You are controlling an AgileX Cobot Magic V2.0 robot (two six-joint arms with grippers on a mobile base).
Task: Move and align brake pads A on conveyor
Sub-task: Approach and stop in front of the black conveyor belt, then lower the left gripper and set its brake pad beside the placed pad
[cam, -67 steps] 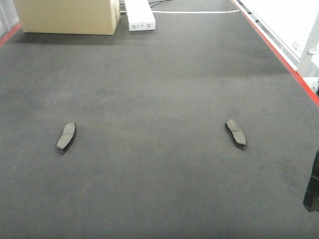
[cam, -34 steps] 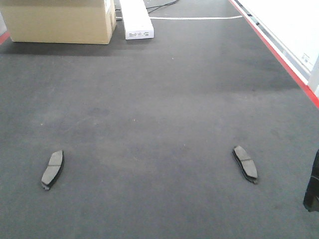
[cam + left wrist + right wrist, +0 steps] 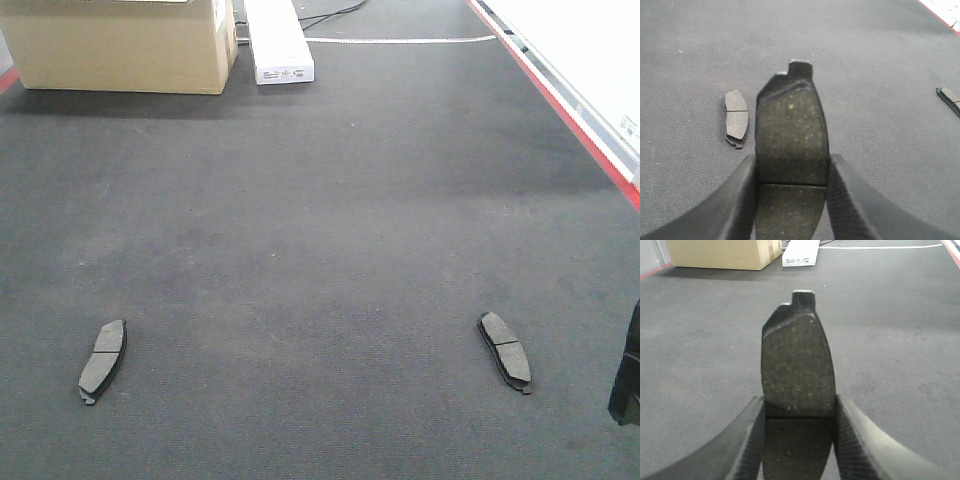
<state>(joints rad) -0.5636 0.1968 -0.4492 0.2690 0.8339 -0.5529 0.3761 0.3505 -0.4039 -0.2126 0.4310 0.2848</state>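
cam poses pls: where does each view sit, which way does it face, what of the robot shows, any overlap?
Front: high, looks forward and down along the conveyor; two loose pads, left pad, right pad; a dark robot part at the right edge.
Left wrist: behind the left gripper, shut on a held pad.
Right wrist: behind the right gripper, shut on another pad.
Shared: front and left wrist both show the left pad.

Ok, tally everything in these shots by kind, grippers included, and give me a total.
Brake pads lying on the conveyor: 2, left pad and right pad
Brake pads held in grippers: 2, one in the left gripper, one in the right gripper
Grippers: 2, left gripper, right gripper
Cardboard boxes: 1
White boxes: 1
Total: 8
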